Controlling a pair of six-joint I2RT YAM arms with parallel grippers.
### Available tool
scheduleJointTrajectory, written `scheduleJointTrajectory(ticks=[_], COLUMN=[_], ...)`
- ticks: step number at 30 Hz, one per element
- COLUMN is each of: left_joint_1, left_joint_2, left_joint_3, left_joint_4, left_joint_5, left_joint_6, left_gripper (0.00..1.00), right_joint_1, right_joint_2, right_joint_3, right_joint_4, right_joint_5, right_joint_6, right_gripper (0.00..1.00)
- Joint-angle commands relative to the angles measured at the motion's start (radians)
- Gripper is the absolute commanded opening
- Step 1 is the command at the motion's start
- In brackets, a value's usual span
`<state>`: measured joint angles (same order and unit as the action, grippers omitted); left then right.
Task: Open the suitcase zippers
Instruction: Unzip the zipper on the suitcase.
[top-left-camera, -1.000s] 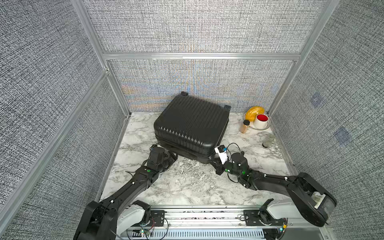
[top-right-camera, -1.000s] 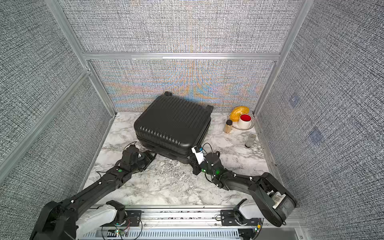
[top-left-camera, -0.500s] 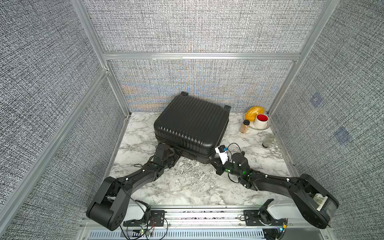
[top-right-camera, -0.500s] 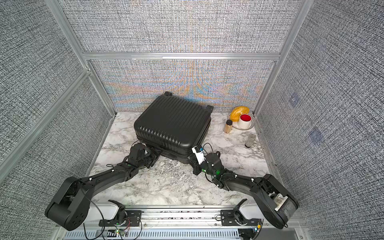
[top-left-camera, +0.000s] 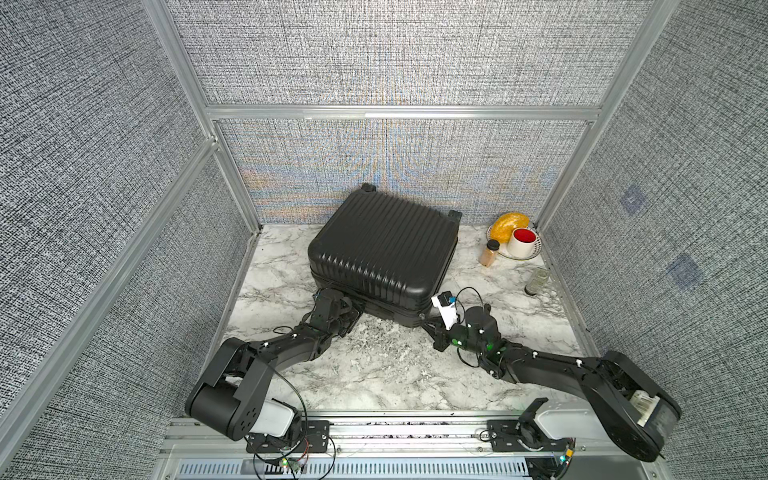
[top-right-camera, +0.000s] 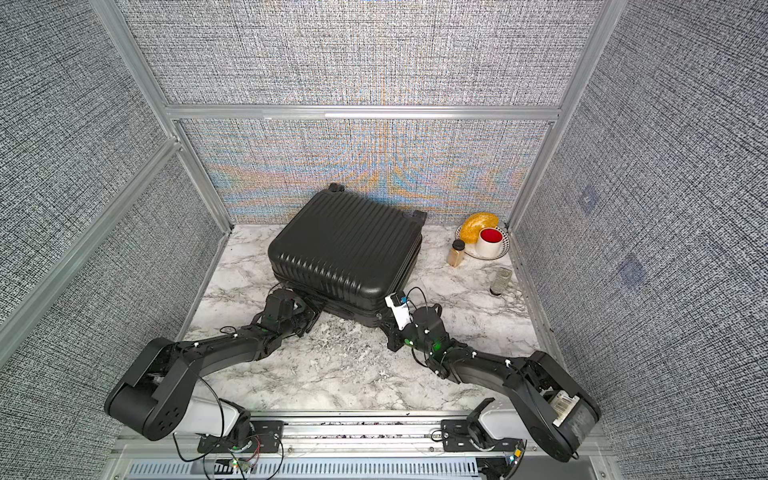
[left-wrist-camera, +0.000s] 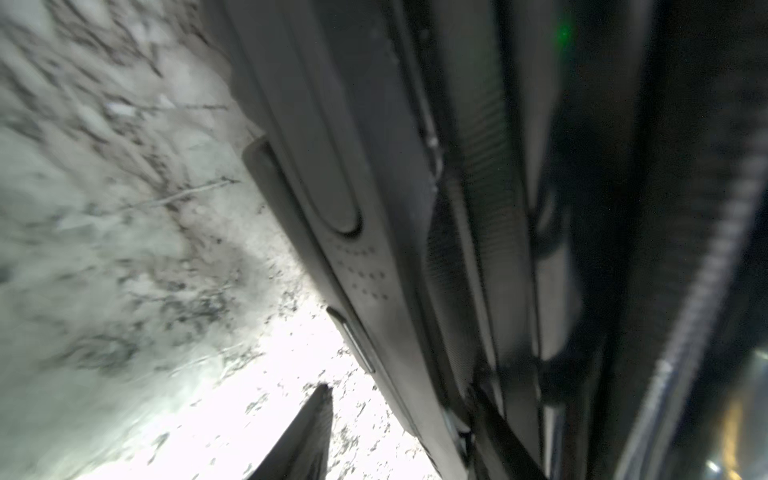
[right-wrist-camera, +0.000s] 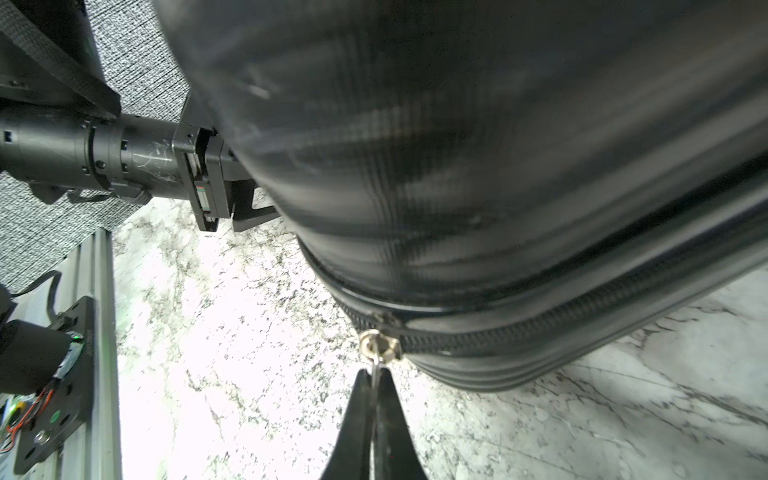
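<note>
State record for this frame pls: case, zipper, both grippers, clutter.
suitcase: lid down, lying flat on the marble table
zipper pull: at the case's near right corner
right gripper: shut on zipper pull
left gripper: at the case's near edge, left end; half open; closing or not unclear
clutter: plate in the far right corner with bread and cup; spice jar beside it

Motion is blurring the suitcase in the left wrist view; the jaws of the left gripper show at the bottom.
</note>
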<state>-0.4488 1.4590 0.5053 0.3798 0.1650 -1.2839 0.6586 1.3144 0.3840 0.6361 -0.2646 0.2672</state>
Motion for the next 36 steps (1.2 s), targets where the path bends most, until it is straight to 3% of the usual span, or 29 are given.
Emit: scheduleJointTrajectory(ticks=[1,3,11,15,25,36], left_joint_1=[0.003,0.003,0.005,0.009,0.027,0.053], left_joint_2=[0.039,0.058,0.073,0.046,-0.016,-0.107], left_joint_3=[0.014,0.016,0.012,0.006,-0.001,-0.001], left_joint_4=[-0.014,-0.005,-0.044,-0.100,-0.188,-0.274], left_joint_5=[-0.041,-0.044,-0.072,-0.103,-0.131,-0.105], left_joint_6=[-0.009,-0.014,-0.008,-0.006,0.066,0.186], left_gripper=[0.49,0.45,0.11,0.01,0.01,0.01], right_joint_1=[0.001,0.002,0.001,0.001,-0.060,-0.215], right_joint_2=[-0.010,-0.013,-0.069,-0.123,-0.190,-0.083], right_joint_3=[-0.005,-0.014,-0.062,-0.092,-0.096,-0.006], right_joint_4=[0.056,0.064,0.038,-0.009,-0.126,-0.102], right_joint_5=[-0.027,-0.026,0.066,0.152,0.299,0.194], right_joint_6=[0.006,0.013,0.040,0.066,0.112,0.039], right_gripper=[0.00,0.00,0.00,0.00,0.00,0.00])
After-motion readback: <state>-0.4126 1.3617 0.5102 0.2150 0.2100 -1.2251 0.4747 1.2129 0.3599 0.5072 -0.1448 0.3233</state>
